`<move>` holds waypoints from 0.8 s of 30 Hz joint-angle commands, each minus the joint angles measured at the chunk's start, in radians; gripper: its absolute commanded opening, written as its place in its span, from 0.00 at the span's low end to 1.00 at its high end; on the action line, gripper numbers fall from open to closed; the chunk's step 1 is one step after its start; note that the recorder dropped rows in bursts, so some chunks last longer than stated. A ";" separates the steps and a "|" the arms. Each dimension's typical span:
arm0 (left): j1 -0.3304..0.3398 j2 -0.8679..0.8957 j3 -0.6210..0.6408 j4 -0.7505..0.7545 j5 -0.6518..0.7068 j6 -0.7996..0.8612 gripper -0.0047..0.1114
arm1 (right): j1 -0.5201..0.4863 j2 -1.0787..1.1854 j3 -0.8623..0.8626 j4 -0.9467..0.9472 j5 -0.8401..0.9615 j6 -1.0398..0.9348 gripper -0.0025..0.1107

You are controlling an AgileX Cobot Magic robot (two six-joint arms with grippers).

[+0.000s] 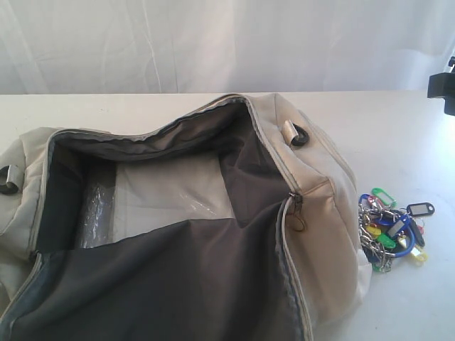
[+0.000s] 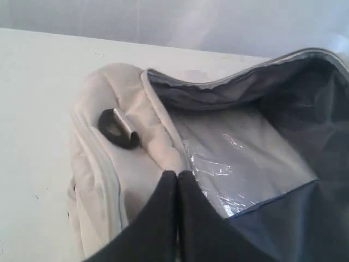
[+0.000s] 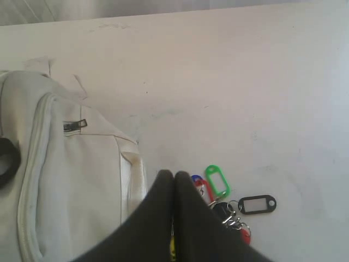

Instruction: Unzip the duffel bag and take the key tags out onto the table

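The cream duffel bag (image 1: pixel 313 177) lies unzipped and wide open on the white table (image 1: pixel 398 135), its dark grey lining showing. The key tags (image 1: pixel 391 227) lie in a bunch on the table just beside the bag's right end, with green, blue, yellow and black ones showing. My right gripper (image 3: pixel 173 173) is shut and empty, held above the table, clear of the bag and the key tags (image 3: pixel 218 183). My left gripper (image 2: pixel 177 173) is shut and empty above the bag's other end (image 2: pixel 109 180), by the open rim.
A clear plastic-wrapped flat panel (image 1: pixel 163 195) lies on the bag's floor. Black D-rings (image 2: pixel 117 128) sit on the bag's ends. A dark piece of the right arm (image 1: pixel 442 84) shows at the right edge. A white curtain hangs behind the table.
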 commanded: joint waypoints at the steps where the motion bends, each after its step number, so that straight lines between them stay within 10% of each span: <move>1: 0.022 -0.138 0.133 -0.064 -0.037 -0.043 0.04 | 0.000 -0.006 0.001 0.001 -0.014 0.004 0.02; 15: 0.077 -0.254 0.305 -0.064 -0.130 -0.214 0.04 | 0.000 -0.006 0.001 0.001 -0.017 0.004 0.02; 24: 0.092 -0.254 0.305 0.043 0.051 0.158 0.04 | 0.000 -0.006 0.001 0.001 -0.019 0.004 0.02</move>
